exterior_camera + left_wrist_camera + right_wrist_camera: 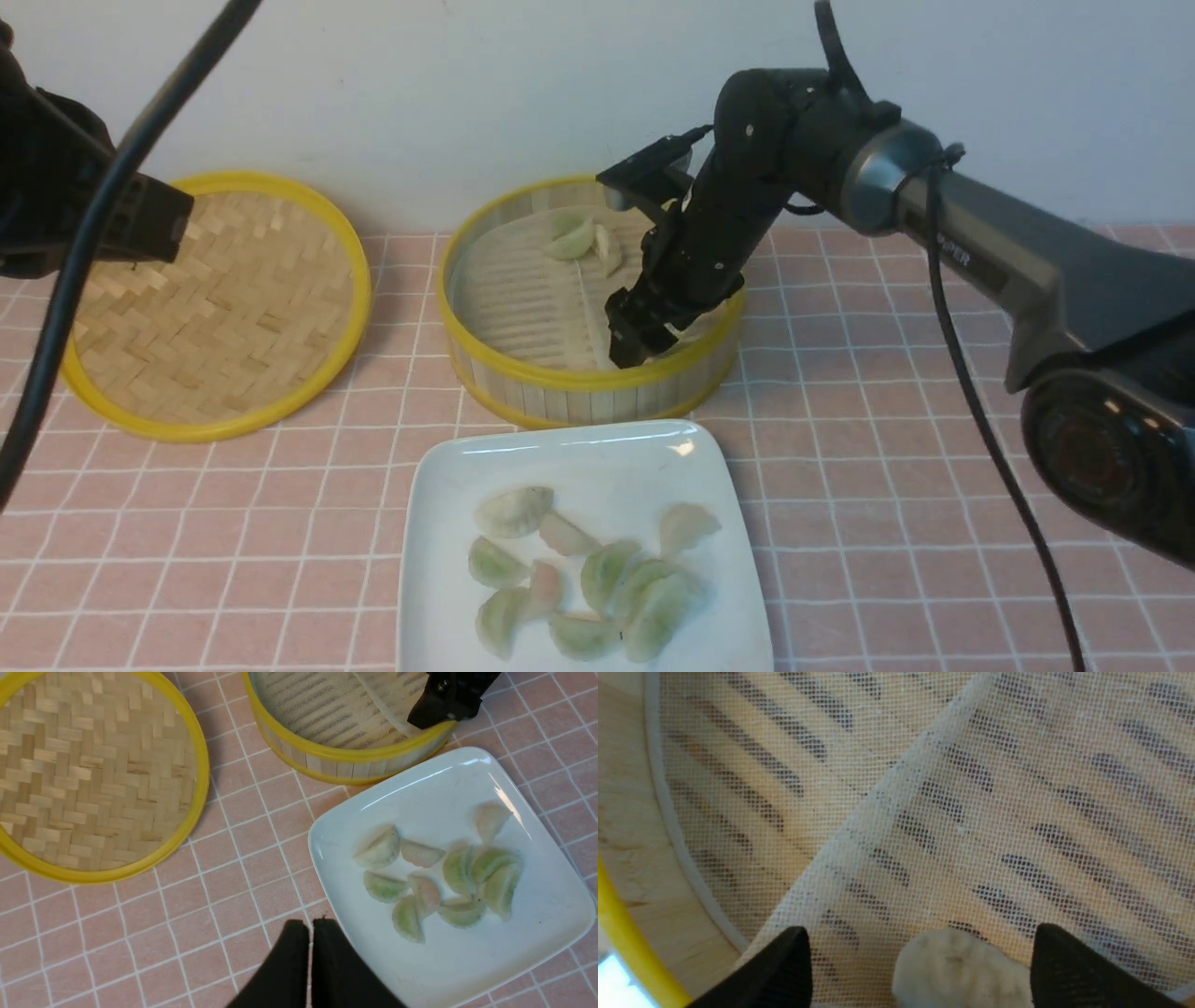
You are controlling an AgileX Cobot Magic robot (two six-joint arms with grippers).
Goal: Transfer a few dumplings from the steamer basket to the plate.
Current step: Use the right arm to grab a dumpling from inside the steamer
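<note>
Right wrist view: my right gripper (920,956) is spread wide and empty inside the steamer basket (626,942), with one whitish dumpling (957,966) lying between my jaws at bottom centre. I judge this the pick-up step: next, sink and close softly. Its long axis seems to run across the frame, finger to finger, though the edge crops it.

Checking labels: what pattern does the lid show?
The lid: tan herringbone weave, yellow rim; best in left wrist view.

Front view faces forward, onto the steamer basket (579,381). Left wrist view, overhead, shares its near rim. Right wrist view looks closely inside.
</note>
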